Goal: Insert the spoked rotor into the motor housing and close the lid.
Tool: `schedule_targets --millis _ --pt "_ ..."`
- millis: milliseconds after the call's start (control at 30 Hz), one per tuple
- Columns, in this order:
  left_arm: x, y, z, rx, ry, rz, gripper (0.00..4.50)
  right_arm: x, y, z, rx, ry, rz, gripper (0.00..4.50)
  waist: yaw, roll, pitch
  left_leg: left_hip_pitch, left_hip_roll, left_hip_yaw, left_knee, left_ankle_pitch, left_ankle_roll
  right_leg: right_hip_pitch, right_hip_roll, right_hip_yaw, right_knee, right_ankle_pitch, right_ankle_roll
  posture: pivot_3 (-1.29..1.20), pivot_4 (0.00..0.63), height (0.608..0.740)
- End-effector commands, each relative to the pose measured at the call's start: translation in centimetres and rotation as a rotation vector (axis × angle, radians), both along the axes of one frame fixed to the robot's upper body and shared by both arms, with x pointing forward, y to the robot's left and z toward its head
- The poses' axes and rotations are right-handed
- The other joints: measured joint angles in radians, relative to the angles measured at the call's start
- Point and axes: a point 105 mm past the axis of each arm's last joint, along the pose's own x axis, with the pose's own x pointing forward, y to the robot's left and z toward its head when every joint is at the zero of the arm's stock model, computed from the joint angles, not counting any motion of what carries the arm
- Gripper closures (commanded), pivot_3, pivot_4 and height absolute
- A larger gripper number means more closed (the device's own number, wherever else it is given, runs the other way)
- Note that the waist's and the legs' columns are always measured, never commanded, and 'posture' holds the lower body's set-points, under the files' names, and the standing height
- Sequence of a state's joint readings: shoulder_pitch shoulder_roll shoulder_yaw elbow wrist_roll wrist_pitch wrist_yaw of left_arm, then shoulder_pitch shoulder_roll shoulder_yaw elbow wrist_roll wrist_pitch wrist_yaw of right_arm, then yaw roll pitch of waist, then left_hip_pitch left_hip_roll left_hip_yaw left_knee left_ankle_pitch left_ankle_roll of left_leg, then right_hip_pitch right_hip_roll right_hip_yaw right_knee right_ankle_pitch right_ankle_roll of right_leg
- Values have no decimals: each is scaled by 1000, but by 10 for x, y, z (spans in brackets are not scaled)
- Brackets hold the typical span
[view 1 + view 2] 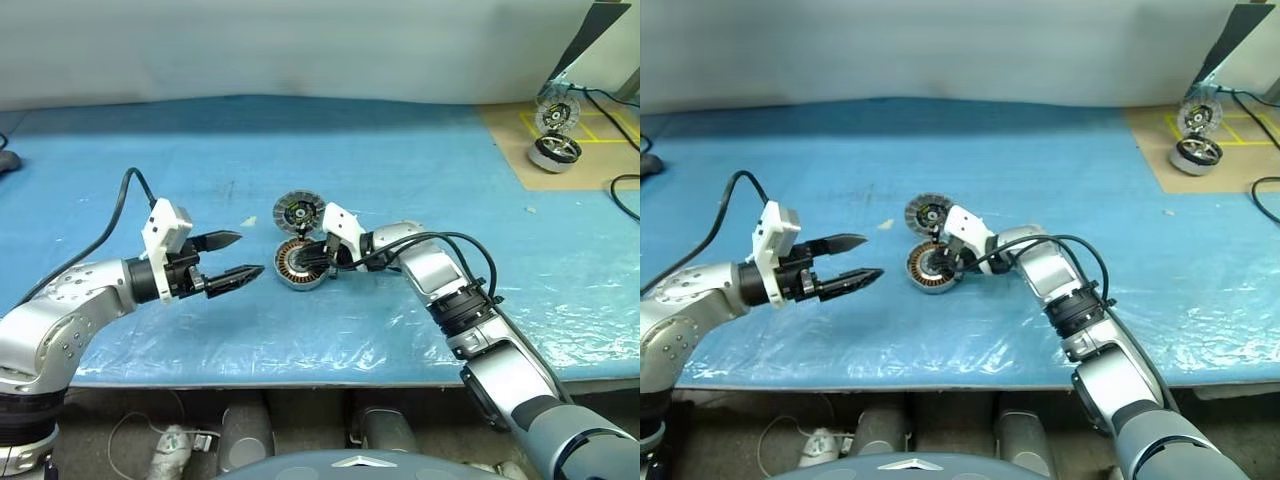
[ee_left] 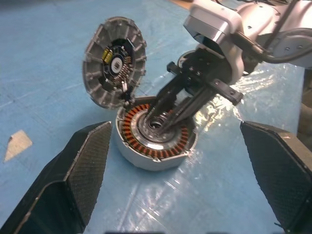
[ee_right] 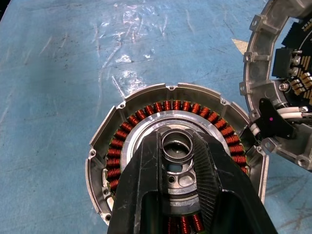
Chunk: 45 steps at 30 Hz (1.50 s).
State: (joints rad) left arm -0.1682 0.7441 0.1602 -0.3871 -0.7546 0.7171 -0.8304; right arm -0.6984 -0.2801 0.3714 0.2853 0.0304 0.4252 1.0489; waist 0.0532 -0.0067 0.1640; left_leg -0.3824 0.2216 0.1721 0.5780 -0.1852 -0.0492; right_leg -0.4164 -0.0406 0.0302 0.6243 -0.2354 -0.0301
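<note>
inside motor housing (image 3: 105, 161) — spoked rotor (image 3: 178, 163), gripped

Motor housing (image 3: 105, 146): cast silvery metal, matt rim; glossy copper-red wire windings inside. Spoked rotor (image 3: 176, 146): bright machined metal, smooth hub. Lid (image 2: 114, 61): dull grey metal, ribbed segments. Tabletop (image 1: 420, 160): blue sheet, crinkled (shiny like plastic film). Left end effector (image 2: 173, 168) fingers (image 2: 87, 165): black, matt, finely textured pads.

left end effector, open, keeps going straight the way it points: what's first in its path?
Most likely the motor housing, dead ahead of the left end effector, with the right end effector gripping the spoked rotor inside it. Depth uncertain.
</note>
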Motion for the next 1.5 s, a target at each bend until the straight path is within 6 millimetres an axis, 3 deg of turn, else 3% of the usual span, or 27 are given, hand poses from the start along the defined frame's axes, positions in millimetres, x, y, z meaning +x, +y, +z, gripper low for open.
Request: schedule_targets --millis 33,200,367,533,733,867,933,1000,1167,1500 --pt "4 -19 2 0 -41 -23 0 -1 2 -1 -13 3 17 3944 -1 0 0 0 0 0 0 0 0 0 0 0 0 0 0 0 150 740" --pt "-4 -36 3 -5 -50 -35 0 0 -1 0 -19 2 18 3944 -7 0 0 -1 0 0 -1 0 0 -1 1 0 0 2 4 0 150 740" --pt "-11 -32 12 -1 -58 -31 0 -2 -1 -2 -22 4 26 3944 -8 0 0 0 0 0 -1 0 0 0 0 0 0 1 2 0 150 740" --pt "-3 -28 23 5 -67 -23 0 -2 2 -1 -19 1 32 3944 -7 0 0 0 0 0 0 0 0 0 0 0 0 0 0 0 150 740" --pt "3 -38 37 14 -83 -31 0 -1 3 -1 -25 -10 38 3944 -6 0 0 0 0 0 0 0 0 0 0 0 0 0 0 0 150 740" --pt "10 -50 12 23 -62 -15 0 0 3 -2 -21 -5 37 3944 -7 0 0 0 -1 0 0 0 0 0 0 0 0 0 0 0 150 740" --pt "14 -10 -53 17 5 40 0 -1 3 -3 -29 -2 43 3944 -15 3 -2 0 0 0 0 0 0 0 0 0 0 0 0 0 150 740" --pt "3 9 -91 44 26 35 0 -2 2 -5 -37 0 47 3944 -24 4 -2 3 0 1 -3 0 0 0 2 3 0 2 3 0 150 740" --pt "4 11 -99 32 -22 10 0 -3 0 -6 -43 5 51 3944 16 1 -2 4 2 1 -3 0 0 5 0 -3 -1 -1 -1 0 150 740" --pt "7 16 -98 41 -48 6 0 2 3 1 -29 -10 49 3944 15 1 -2 9 2 2 -3 0 0 9 -2 -1 -1 -1 -2 0 150 740"
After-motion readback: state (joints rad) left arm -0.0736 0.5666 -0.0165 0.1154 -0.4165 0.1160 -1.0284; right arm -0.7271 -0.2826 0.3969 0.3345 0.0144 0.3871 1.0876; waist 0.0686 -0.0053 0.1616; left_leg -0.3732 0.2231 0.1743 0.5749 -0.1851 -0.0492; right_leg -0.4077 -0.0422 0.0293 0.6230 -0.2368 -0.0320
